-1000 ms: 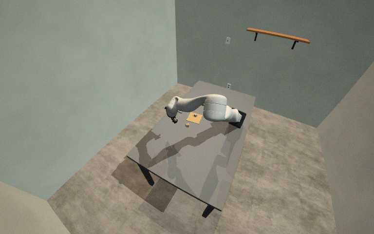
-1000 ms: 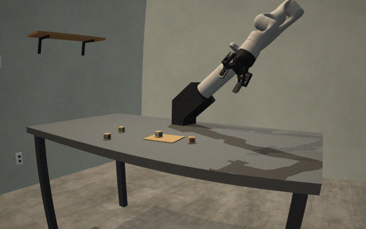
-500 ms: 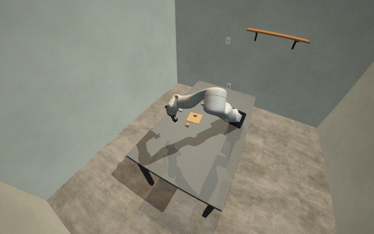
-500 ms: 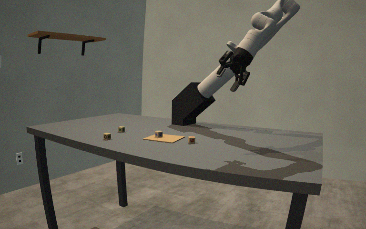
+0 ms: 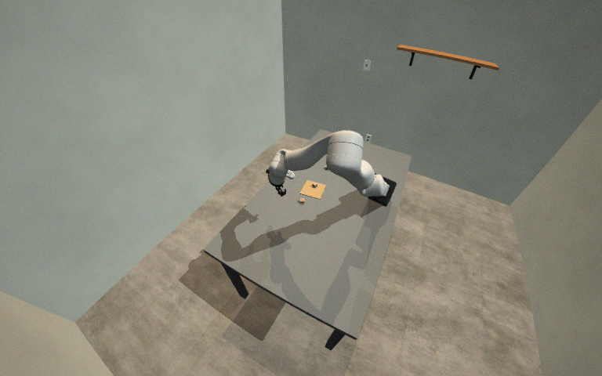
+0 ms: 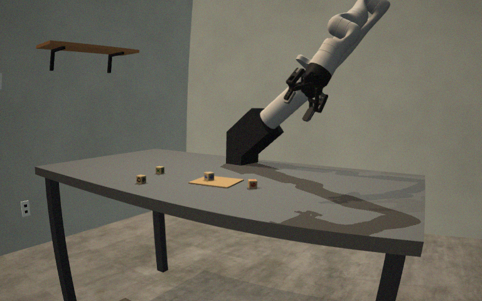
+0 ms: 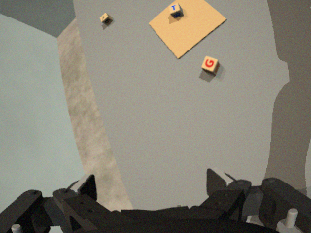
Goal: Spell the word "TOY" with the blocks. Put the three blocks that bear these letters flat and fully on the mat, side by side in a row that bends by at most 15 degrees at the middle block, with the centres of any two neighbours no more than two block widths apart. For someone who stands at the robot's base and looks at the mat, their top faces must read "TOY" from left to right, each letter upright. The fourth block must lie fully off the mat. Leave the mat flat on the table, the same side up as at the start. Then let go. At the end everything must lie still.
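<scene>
My gripper (image 5: 281, 191) (image 6: 297, 107) (image 7: 151, 184) is open and empty, high above the table. A block (image 5: 314, 185) (image 6: 209, 176) (image 7: 176, 10) sits on the tan mat (image 5: 310, 193) (image 6: 227, 182) (image 7: 185, 41); its top bears a small blue letter, perhaps T. A block (image 5: 302, 200) (image 6: 252, 184) (image 7: 210, 64) with a red G on top lies off the mat. A block with dark markings (image 6: 140, 179) (image 7: 106, 18) lies off the mat near the table edge; the arm hides it in the top view. A green-marked block (image 5: 325, 167) (image 6: 159, 170) lies off the mat. Both their top letters are unreadable.
The grey table (image 5: 346, 265) (image 6: 106, 174) (image 7: 160, 121) carries the arm's black base (image 5: 389, 193) (image 6: 248, 142). The arm reaches over the table, and its shadow lies across the top. A wooden shelf (image 5: 448, 56) (image 6: 88, 47) hangs on the wall.
</scene>
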Controlling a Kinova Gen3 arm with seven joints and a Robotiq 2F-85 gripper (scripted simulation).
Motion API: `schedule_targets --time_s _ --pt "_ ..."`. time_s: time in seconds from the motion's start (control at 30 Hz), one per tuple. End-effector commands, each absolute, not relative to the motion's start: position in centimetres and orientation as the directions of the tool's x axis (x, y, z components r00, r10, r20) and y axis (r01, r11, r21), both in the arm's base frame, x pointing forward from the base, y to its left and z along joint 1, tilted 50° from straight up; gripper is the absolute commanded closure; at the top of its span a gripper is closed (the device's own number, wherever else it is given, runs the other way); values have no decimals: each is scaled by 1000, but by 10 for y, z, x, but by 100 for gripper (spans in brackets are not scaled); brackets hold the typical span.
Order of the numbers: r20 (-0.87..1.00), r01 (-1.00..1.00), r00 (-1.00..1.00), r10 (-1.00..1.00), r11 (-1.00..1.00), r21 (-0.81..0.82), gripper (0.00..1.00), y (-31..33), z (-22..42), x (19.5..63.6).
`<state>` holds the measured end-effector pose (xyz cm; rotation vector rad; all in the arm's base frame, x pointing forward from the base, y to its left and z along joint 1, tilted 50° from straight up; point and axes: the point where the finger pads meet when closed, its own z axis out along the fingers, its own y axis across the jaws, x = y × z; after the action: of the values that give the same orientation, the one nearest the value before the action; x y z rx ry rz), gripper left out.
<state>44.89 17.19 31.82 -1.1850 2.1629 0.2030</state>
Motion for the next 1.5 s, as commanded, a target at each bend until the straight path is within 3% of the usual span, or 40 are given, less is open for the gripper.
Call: schedule_targets --time_s 0.0,1.47 --pt "-620 -808 -378 -687 572 -140 0 175 315 448" --pt "-646 -845 -384 -660 533 -42 0 171 287 452"
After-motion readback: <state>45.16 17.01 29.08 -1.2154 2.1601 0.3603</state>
